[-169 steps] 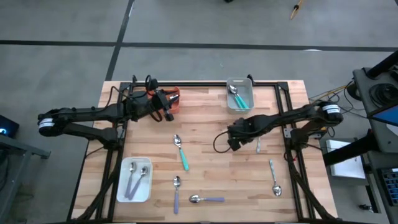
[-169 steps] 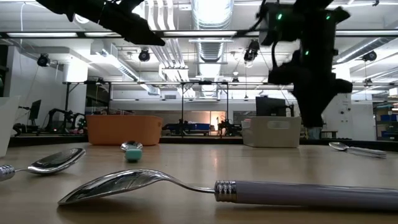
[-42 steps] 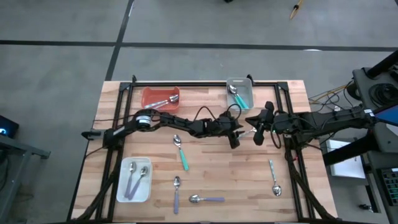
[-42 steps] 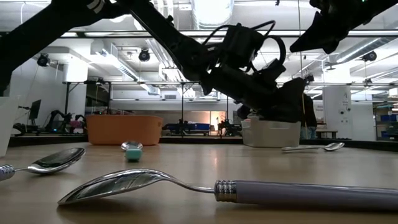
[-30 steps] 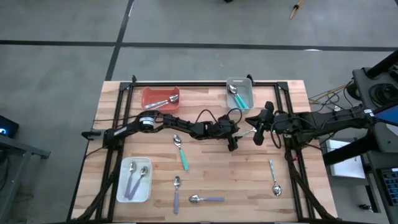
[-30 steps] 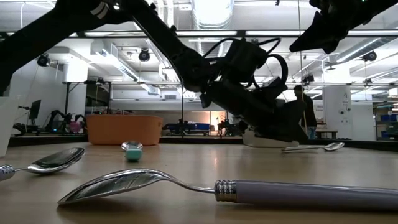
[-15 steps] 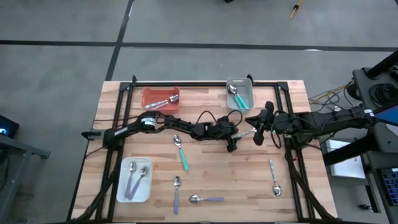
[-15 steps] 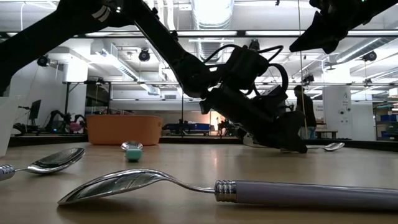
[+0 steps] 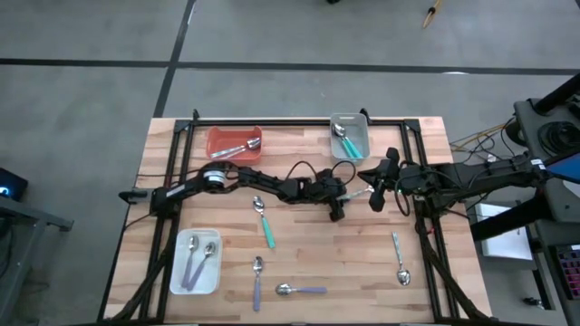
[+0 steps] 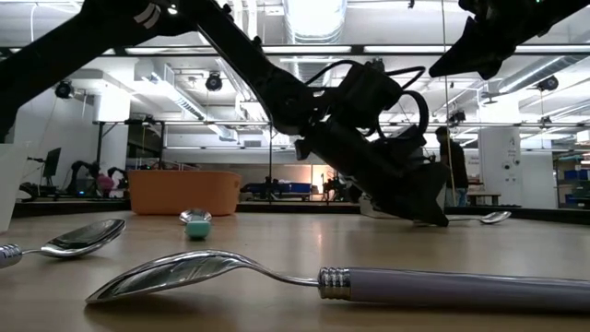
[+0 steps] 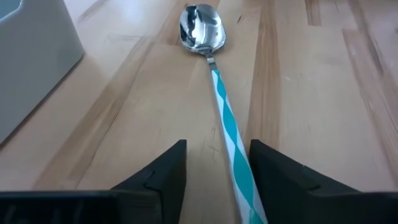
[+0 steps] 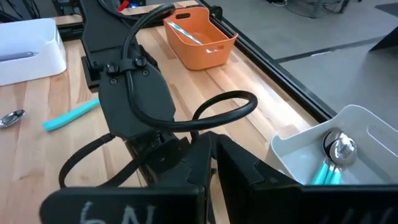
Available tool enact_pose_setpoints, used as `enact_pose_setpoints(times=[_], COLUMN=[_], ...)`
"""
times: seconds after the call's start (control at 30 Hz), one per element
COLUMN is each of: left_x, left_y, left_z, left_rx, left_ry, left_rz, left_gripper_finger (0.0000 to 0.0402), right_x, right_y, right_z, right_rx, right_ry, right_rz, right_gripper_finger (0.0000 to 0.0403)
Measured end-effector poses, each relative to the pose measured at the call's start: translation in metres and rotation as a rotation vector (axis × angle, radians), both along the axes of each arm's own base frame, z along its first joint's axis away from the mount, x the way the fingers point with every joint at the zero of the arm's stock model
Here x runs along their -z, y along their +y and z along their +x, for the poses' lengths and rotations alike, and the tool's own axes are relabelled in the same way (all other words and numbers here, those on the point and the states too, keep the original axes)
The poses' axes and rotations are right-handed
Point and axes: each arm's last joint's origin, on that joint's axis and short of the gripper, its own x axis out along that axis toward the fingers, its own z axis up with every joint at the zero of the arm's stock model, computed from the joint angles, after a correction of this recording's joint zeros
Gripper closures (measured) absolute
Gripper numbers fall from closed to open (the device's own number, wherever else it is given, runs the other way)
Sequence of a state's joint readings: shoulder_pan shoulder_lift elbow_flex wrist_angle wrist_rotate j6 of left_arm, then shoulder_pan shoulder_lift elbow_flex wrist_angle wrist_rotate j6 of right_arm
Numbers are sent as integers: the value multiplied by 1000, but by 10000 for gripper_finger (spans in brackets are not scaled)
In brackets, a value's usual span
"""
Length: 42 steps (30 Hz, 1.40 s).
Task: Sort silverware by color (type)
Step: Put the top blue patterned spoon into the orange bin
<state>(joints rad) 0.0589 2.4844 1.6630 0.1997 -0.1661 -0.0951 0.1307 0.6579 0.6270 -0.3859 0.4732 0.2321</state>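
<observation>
A spoon (image 11: 222, 102) with a teal-and-white striped handle lies on the wood near the table's middle. My left gripper (image 11: 216, 148) is down at the table, open, with one finger on each side of that handle. In the high view the left gripper (image 9: 337, 211) sits just left of my right gripper (image 9: 376, 196), which hangs shut and holds nothing. Loose on the table are a teal spoon (image 9: 264, 222), two lavender spoons (image 9: 257, 280) (image 9: 302, 290) and a pale-handled spoon (image 9: 400, 260).
An orange tray (image 9: 234, 142) at the back left holds spoons. A grey tray (image 9: 349, 137) at the back holds teal spoons, and a white tray (image 9: 196, 262) at the front left holds lavender ones. A person (image 10: 452, 175) stands far behind the table.
My left gripper has sunk to the table over the striped spoon's handle, and its fingers have drawn a little closer. The right arm has risen.
</observation>
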Motion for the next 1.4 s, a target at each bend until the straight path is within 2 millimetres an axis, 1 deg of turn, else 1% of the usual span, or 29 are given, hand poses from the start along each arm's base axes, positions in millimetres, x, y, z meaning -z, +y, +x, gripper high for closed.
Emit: enact_pose_setpoints(times=[0.23, 0.4, 0.6, 0.83, 0.93, 1.13, 1.27, 1.4], left_x=[3, 2, -4, -13, -18, -24, -24, -24], left_y=[0, 0, 1, 2, 1, -1, 1, 4], left_z=[-5, -7, -9, -12, -13, -9, -6, -2], left_rx=[-3, -21, -45, -41, -16, 32, 47, 85], left_ry=[82, 98, 122, 148, 147, 88, 56, 7], left_rz=[-2, -20, -45, -35, -5, 46, 71, 133], left_gripper_finger=[287, 296, 284, 253, 243, 237, 237, 237], right_x=[0, 0, 1, 2, 3, 4, 4, 4], right_y=[0, 0, 0, 0, 0, 0, 0, 0], right_z=[0, 0, 0, 0, -1, -1, -1, -1], right_rx=[0, 1, 1, 1, 1, 1, 1, 1], right_ry=[3, 3, 6, 15, 18, 26, 26, 26], right_rz=[-1, 1, 1, 0, 0, -1, -1, -2], right_gripper_finger=[385, 385, 385, 385, 385, 385, 385, 385])
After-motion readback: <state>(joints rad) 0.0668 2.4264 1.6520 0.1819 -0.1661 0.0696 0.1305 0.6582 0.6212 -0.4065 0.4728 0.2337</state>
